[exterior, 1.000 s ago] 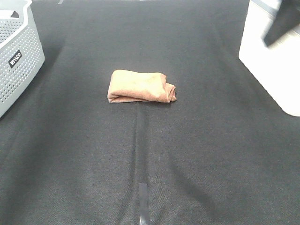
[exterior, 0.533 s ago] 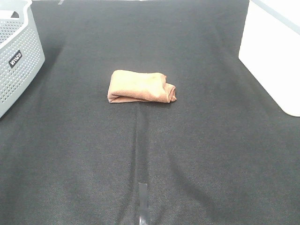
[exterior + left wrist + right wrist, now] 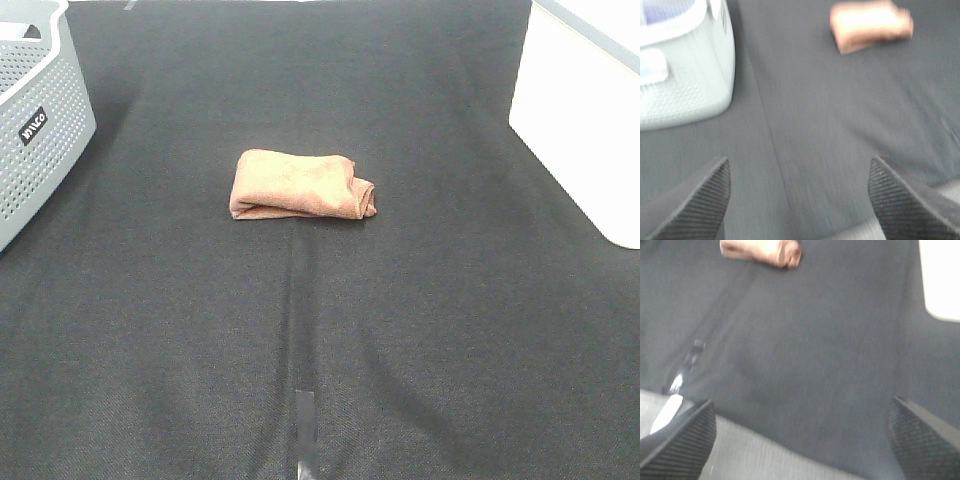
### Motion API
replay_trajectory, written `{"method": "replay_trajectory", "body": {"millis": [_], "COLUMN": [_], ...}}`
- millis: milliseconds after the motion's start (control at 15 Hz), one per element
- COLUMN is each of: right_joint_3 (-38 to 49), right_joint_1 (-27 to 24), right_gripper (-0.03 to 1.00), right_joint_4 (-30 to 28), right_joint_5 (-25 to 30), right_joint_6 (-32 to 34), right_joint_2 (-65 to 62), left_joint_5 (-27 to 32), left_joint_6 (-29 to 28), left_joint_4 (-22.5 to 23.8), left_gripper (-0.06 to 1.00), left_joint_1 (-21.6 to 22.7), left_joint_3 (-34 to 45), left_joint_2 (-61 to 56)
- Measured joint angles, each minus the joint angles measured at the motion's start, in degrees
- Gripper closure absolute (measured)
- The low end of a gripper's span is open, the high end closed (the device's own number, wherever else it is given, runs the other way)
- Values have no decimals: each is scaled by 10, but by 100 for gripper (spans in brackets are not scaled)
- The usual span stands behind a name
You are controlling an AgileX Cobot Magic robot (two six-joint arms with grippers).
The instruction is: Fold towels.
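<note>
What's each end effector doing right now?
Left end effector: open, holding nothing.
Right end effector: open, holding nothing.

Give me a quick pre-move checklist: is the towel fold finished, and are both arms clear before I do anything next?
1. Towel folded into a compact bundle on the black cloth: ok.
2. Fold neatness: right end looks rolled, not flat: not ok.
3. Left gripper fingers apart, nothing held: ok.
4. Right gripper fingers apart, nothing held: ok.
5. Both arms away from the towel: ok.
6. Grey basket contents: cannot tell.
</note>
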Motion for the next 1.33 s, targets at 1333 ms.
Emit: {"method": "replay_trajectory", "body": {"millis": [1333], "right_joint_3": [24], "right_joint_1": [-9], "right_gripper": [10], "right_joint_4": [-30], "right_joint_5": [-38], "right_joint_6": [-1], "right_joint_2": [-11], "left_joint_5": [-30], "left_joint_6": [53], "left_joint_4": [-42], "left_gripper": [21], "left_joint_1": [58], "left_joint_3": [40], "left_joint_2": [-10]}}
